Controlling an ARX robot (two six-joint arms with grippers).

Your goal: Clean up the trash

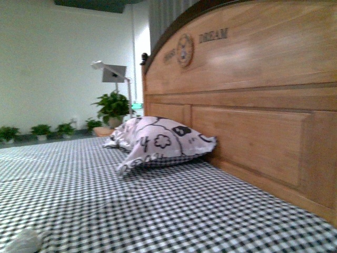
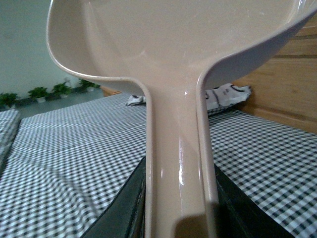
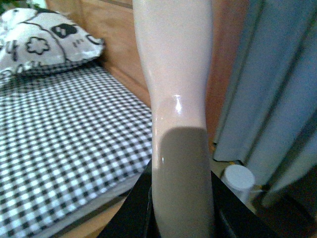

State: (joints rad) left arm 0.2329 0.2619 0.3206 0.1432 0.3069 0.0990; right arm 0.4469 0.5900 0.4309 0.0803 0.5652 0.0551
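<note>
The trash, a small crumpled whitish wad (image 1: 23, 241), lies on the checkered sheet at the near left corner of the front view, partly cut off by the frame. Neither arm shows in that view. In the left wrist view my left gripper (image 2: 178, 203) is shut on the handle of the beige-pink dustpan (image 2: 168, 44), whose pan is held up above the bed. In the right wrist view my right gripper (image 3: 181, 203) is shut on the pale brush handle (image 3: 173, 74), held over the bed's edge. The brush head is out of view.
A black-and-white patterned pillow (image 1: 158, 141) leans at the wooden headboard (image 1: 253, 79); it also shows in the right wrist view (image 3: 44, 42). The checkered sheet (image 1: 158, 205) covers the bed. Blue curtains (image 3: 277, 84) and a white-capped container (image 3: 237, 179) stand beside the bed. Potted plants (image 1: 113, 107) line the far wall.
</note>
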